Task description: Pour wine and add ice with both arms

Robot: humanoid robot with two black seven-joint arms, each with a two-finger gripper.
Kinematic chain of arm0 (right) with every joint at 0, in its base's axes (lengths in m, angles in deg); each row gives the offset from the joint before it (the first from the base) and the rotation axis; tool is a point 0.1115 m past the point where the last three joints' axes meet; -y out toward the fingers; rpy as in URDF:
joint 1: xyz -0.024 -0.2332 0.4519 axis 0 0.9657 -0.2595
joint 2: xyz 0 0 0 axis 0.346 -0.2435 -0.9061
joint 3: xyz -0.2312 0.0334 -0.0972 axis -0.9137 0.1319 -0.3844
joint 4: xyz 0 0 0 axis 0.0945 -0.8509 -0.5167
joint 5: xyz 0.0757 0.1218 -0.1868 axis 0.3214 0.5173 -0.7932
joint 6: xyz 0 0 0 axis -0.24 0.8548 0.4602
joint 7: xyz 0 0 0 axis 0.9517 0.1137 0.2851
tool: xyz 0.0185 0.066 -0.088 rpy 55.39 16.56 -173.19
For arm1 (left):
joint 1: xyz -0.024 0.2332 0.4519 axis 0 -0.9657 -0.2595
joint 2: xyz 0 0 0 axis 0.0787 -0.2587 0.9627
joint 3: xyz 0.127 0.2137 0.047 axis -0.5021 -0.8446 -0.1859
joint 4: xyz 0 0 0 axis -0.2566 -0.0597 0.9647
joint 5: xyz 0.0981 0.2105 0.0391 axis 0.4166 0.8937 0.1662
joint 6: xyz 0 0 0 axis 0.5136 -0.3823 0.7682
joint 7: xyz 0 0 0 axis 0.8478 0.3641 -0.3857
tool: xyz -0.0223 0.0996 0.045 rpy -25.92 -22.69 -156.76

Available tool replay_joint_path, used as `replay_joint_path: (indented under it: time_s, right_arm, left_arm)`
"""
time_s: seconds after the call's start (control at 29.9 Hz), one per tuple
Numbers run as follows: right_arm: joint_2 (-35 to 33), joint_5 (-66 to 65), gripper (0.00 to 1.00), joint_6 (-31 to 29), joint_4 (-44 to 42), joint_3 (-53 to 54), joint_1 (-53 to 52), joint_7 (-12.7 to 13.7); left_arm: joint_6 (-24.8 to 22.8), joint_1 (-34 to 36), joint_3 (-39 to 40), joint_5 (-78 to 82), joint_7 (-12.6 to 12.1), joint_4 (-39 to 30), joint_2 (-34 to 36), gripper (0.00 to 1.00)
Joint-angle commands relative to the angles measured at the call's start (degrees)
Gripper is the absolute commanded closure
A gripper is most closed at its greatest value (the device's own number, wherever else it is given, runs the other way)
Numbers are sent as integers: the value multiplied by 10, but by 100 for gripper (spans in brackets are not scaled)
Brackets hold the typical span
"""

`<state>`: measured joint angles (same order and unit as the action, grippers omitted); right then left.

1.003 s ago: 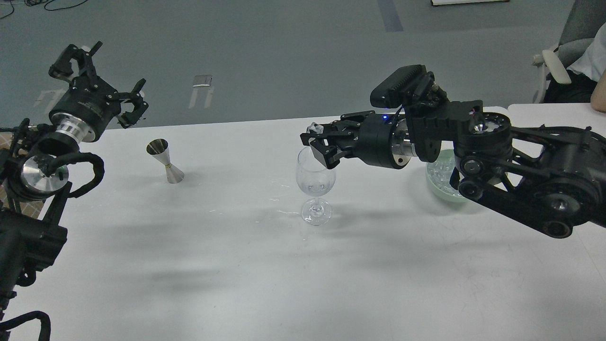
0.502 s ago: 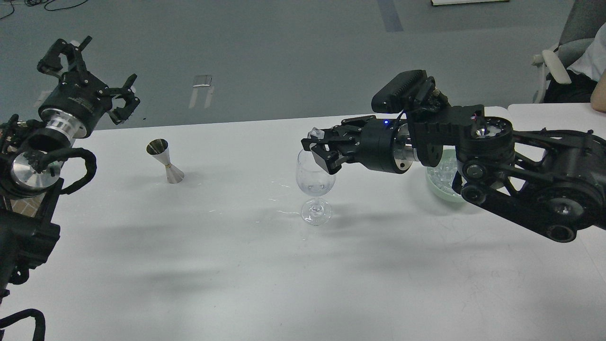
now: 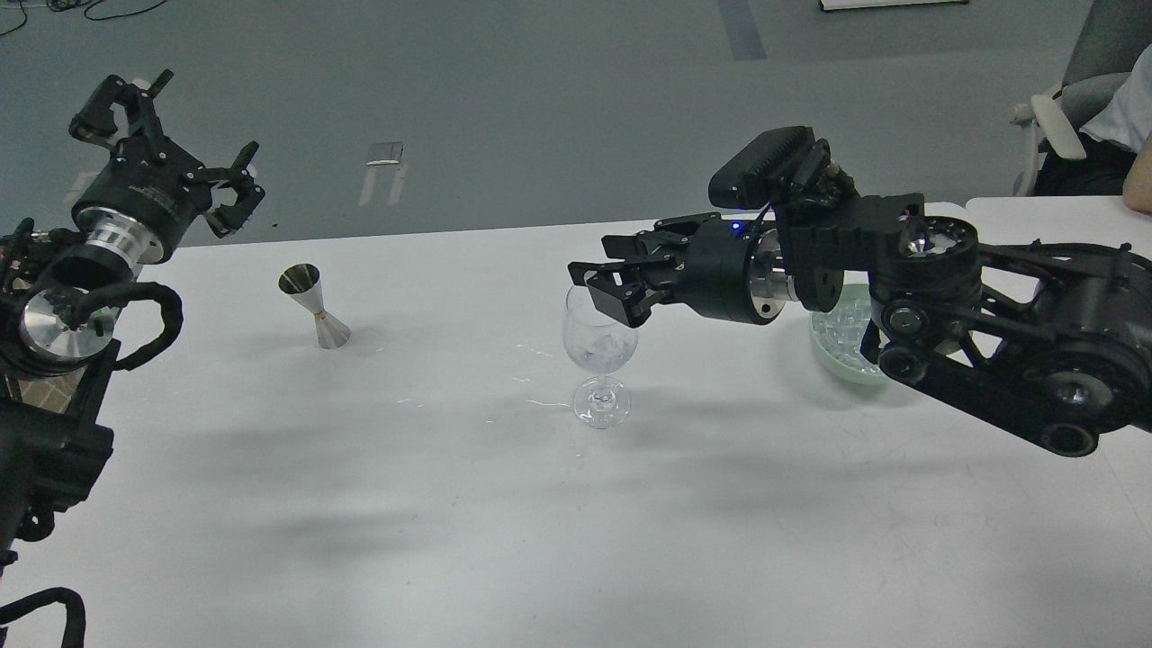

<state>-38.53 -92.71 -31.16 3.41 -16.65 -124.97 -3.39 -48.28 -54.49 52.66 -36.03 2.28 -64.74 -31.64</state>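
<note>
A clear stemmed wine glass point(image 3: 598, 353) stands upright at the table's middle, with a clear ice cube point(image 3: 605, 346) in its bowl and at most a trace of colourless liquid. My right gripper point(image 3: 605, 277) hovers just above the glass rim, fingers spread and empty. A pale green bowl point(image 3: 839, 358) of ice cubes point(image 3: 844, 322) sits behind my right arm, partly hidden. My left gripper point(image 3: 166, 130) is raised at the far left, open and empty, away from the silver jigger point(image 3: 315, 306).
The white table point(image 3: 450, 504) ends at its far edge behind the jigger. Small wet spots point(image 3: 531, 400) lie left of the glass. A second table and a seated person's arm point(image 3: 1136, 184) are at the far right.
My right gripper opened and let go of the ice cube, which dropped into the wine glass. My left arm shifted only slightly to the left, then held still.
</note>
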Motion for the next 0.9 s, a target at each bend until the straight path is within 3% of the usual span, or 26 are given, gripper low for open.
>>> replay_joint_path:
  time_s: [0.0,0.03,0.13,0.37,0.7,0.87]
  right_arm:
    - [2,2,9,3,-1,34,1,0]
    - [3,3,3,3,0,55,2,0]
    - [2,5,0,6,0,99,2,-1]
    - [6,12,0,10,-10,223,27,-3]
    - [57,151,0,19,-43,404,68,-3]
    - [74,172,0,14,-54,491,69,-2]
  left_arm:
    - [2,2,0,0,0,0,0,3]
    - [2,3,-1,0,3,0,0,3]
    - [3,3,-2,1,8,0,0,3]
    - [0,3,-5,1,9,2,4,3]
    - [-10,4,-2,3,-2,20,4,4]
    - [-11,8,-4,10,10,40,-3,3]
